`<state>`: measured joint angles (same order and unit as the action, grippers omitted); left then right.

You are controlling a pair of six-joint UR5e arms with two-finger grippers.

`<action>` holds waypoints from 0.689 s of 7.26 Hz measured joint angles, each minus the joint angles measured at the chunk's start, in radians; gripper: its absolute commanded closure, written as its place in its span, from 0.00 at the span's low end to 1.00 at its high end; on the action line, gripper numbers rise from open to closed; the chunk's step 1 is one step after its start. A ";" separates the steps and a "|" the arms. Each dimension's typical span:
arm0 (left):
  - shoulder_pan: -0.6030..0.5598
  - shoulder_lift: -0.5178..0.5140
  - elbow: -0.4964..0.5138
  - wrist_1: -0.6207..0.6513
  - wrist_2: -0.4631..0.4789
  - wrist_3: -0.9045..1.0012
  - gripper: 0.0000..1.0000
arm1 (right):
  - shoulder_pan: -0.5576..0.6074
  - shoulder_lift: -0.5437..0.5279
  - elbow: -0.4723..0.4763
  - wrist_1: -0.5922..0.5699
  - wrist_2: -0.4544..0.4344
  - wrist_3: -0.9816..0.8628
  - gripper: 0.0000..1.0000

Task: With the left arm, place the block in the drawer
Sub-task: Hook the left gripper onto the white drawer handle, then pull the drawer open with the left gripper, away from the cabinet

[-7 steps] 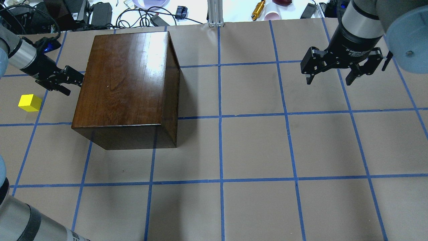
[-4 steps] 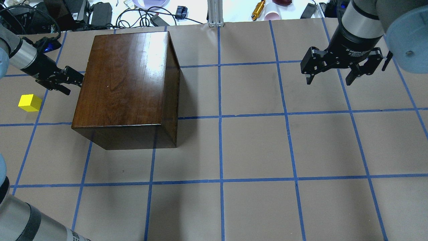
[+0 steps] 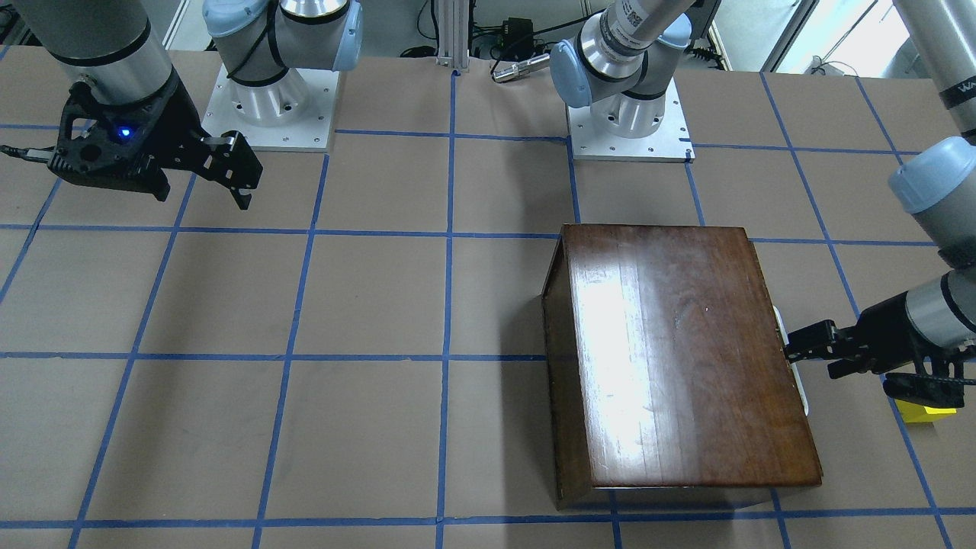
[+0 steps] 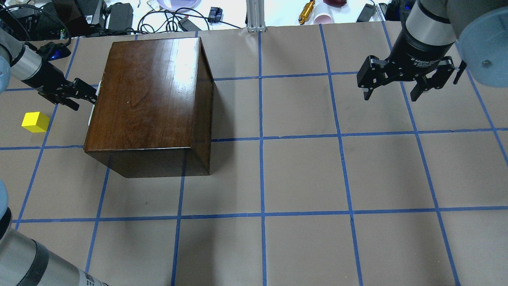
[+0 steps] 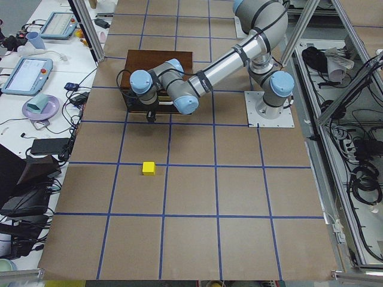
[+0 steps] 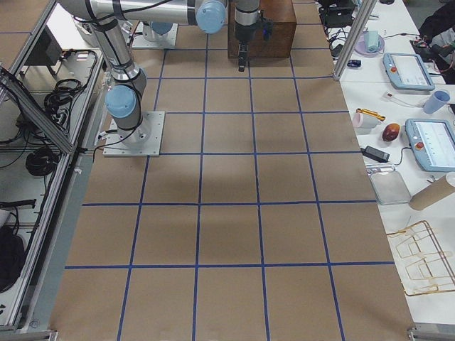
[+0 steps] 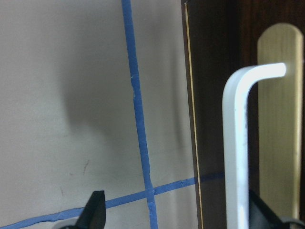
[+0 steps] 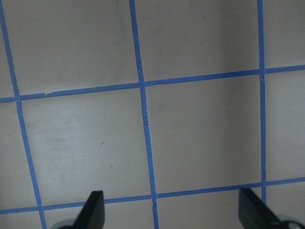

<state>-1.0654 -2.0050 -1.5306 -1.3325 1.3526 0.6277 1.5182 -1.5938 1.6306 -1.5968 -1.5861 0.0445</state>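
The yellow block (image 4: 35, 122) lies on the table left of the dark-brown wooden box (image 4: 151, 95); it also shows in the front view (image 3: 926, 412) and the left side view (image 5: 148, 168). My left gripper (image 4: 88, 99) is at the box's left face, jaws open, apart from the block. In the left wrist view its fingers straddle the drawer's white bar handle (image 7: 236, 157) on the dark drawer front (image 7: 214, 119); the handle lies near one finger. The handle shows as a white strip beside the box (image 3: 794, 374). My right gripper (image 4: 391, 97) hangs open and empty at the far right.
The table is brown paper with a blue tape grid (image 4: 262, 139). Cables and clutter (image 4: 166, 16) lie beyond the far edge. Both arm bases (image 3: 625, 114) stand at the robot's side. The right wrist view shows only bare table (image 8: 143, 119).
My left gripper has drawn slightly left, away from the box. A white strip, the drawer's handle, now shows along the box's left edge. The right arm has not moved.
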 measured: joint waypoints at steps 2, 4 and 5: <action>0.004 -0.001 0.001 0.007 0.007 0.020 0.00 | 0.000 0.000 0.000 0.000 0.000 0.000 0.00; 0.008 -0.001 0.003 0.008 0.014 0.034 0.00 | 0.000 0.000 0.000 0.000 0.000 0.000 0.00; 0.009 -0.001 0.005 0.009 0.018 0.043 0.00 | 0.000 0.000 0.000 0.000 0.000 0.000 0.00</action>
<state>-1.0564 -2.0060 -1.5252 -1.3239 1.3709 0.6707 1.5186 -1.5938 1.6311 -1.5969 -1.5861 0.0445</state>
